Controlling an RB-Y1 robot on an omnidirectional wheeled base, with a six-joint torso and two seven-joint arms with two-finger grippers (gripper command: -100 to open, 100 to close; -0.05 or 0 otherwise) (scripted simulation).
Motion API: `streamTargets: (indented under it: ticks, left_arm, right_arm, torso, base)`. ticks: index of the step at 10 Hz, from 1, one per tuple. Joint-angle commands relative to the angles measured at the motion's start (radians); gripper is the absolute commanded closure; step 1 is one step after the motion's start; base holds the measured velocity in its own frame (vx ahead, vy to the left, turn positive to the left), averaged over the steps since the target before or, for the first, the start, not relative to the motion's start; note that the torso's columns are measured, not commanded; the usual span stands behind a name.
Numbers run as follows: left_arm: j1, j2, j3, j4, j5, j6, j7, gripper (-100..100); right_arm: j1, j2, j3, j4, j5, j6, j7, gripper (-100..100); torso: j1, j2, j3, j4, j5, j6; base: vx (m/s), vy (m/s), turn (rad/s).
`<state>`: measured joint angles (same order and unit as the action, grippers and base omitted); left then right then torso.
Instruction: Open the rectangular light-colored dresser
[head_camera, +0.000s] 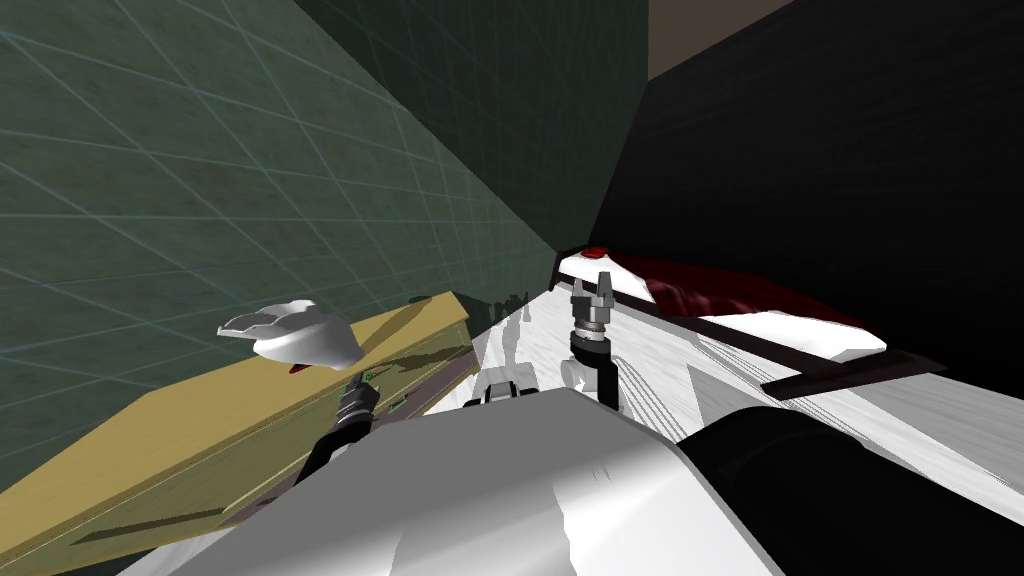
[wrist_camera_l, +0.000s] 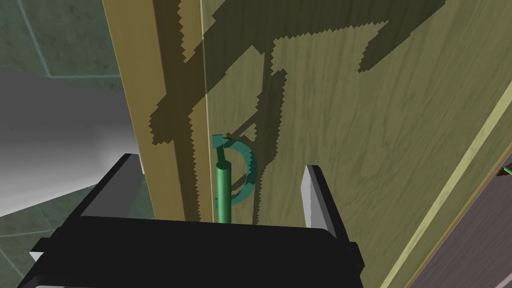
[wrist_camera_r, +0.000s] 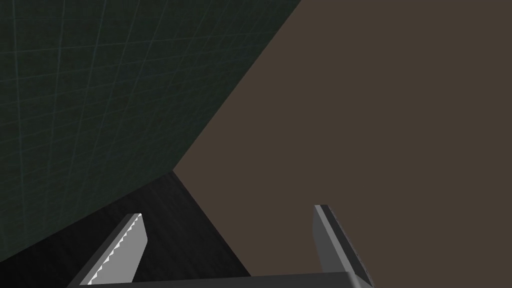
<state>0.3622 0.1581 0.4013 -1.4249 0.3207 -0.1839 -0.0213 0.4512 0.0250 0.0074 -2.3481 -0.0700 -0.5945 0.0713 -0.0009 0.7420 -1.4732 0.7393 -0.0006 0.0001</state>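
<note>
The dresser (head_camera: 200, 430) is a long yellow-olive cabinet against the green tiled wall on my left. My left gripper (head_camera: 362, 385) is at its front face. In the left wrist view the wood-grain front (wrist_camera_l: 350, 125) is close, and a green handle (wrist_camera_l: 223, 185) with a curved teal ring stands out from it. The left gripper (wrist_camera_l: 222, 200) is open, its fingers (wrist_camera_l: 315, 200) on either side of the handle without touching it. My right gripper (head_camera: 605, 285) is raised in front of my chest, pointing up, and stands open (wrist_camera_r: 227, 240) with nothing between its fingers.
A grey-white bowl-like object (head_camera: 295, 335) sits on the dresser top just above my left hand. A white bed (head_camera: 780, 335) with a dark red cover lies to the right. Pale floor (head_camera: 540, 340) runs between dresser and bed. A black area lies behind the bed.
</note>
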Motion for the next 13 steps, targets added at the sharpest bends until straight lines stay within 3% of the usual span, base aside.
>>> streamTargets:
  ticks: [1, 11, 12, 13]
  left_arm:
    - [-0.001, 0.000, 0.000, 0.002, 0.000, -0.001, 0.000, 100]
    - [0.059, -0.006, -0.022, -0.059, 0.008, 0.010, 0.001, 100]
    - [0.075, -0.003, 0.004, -0.096, 0.021, 0.048, 0.004, -100]
    - [0.084, -0.002, 0.016, -0.117, 0.028, 0.066, 0.006, -100]
  right_arm:
    - [0.000, 0.000, 0.000, 0.000, 0.000, 0.000, 0.000, 0]
    - [0.000, 0.000, 0.000, 0.000, 0.000, 0.000, 0.000, 0]
    - [0.000, 0.000, 0.000, 0.000, 0.000, 0.000, 0.000, 0]
    - [0.000, 0.000, 0.000, 0.000, 0.000, 0.000, 0.000, 0]
  torso:
    - [-0.001, 0.000, 0.000, 0.000, 0.000, 0.000]
    - [-0.002, -0.002, -0.002, 0.000, -0.001, 0.001]
    - [-0.002, -0.003, -0.002, 0.000, -0.001, 0.002]
    - [0.001, -0.007, -0.005, -0.001, 0.000, 0.001]
  base:
    - [0.008, 0.009, 0.000]
    - [-0.132, -0.101, 0.013]
    - [-0.083, -0.067, -0.110]
    - [-0.006, -0.019, -0.110]
